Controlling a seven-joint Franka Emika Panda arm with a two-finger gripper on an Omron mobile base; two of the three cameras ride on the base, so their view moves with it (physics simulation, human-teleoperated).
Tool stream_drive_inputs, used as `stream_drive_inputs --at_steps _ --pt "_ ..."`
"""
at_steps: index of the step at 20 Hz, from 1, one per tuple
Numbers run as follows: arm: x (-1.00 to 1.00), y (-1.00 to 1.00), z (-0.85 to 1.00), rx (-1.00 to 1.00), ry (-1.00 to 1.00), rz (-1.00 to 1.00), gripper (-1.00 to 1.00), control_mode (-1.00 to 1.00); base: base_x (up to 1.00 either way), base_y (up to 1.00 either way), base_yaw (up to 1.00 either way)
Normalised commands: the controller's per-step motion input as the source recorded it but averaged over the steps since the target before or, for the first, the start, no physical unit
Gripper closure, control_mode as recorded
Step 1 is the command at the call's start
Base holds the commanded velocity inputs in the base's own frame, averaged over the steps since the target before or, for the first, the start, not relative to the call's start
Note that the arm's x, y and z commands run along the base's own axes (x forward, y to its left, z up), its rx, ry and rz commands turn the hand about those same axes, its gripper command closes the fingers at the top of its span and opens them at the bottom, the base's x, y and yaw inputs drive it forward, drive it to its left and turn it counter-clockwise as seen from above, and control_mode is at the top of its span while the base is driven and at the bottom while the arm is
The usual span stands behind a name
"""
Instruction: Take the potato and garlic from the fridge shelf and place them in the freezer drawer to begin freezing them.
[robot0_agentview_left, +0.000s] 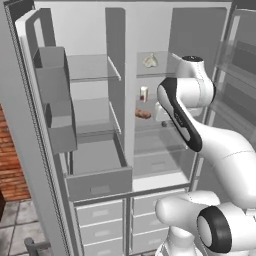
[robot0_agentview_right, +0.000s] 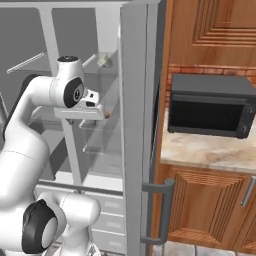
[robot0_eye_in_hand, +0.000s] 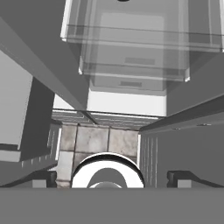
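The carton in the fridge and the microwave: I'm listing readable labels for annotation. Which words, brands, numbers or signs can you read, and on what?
No text can be read anywhere.
Carton: a red mark, too small and blurred to read.
Microwave: no legible brand or numbers on its dark front.
Freezer drawer: plain grey front, only a blank recess.

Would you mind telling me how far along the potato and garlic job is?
Done: the freezer drawer stands pulled open. In hand: nothing; the open gripper is inside the fridge near the potato. Left: everything. The potato and the garlic both sit on their shelves.
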Motion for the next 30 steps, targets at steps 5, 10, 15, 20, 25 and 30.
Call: stream_drive_inputs --at_steps 5,10,15,20,25,30 --pt "0.0 0.0 0.0 0.0 0.0 0.0 -1.0 1.0 0.46 0.0 -0.12" --pt "0.0 0.0 0.0 0.0 0.0 0.0 -1.0 1.0 0.51 0.0 -0.04" --pt "0.0 0.0 0.0 0.0 0.0 0.0 -1.0 1.0 0.31 -0.23 0.03" --pt "0.0 0.0 0.0 0.0 0.0 0.0 -1.0 1.0 0.52 -0.13 0.0" --pt "0.0 0.0 0.0 0.0 0.0 0.0 -1.0 1.0 0.27 -0.25 0.0" --pt "0.0 0.0 0.0 0.0 0.0 0.0 -1.0 1.0 0.03 -0.28 0.0"
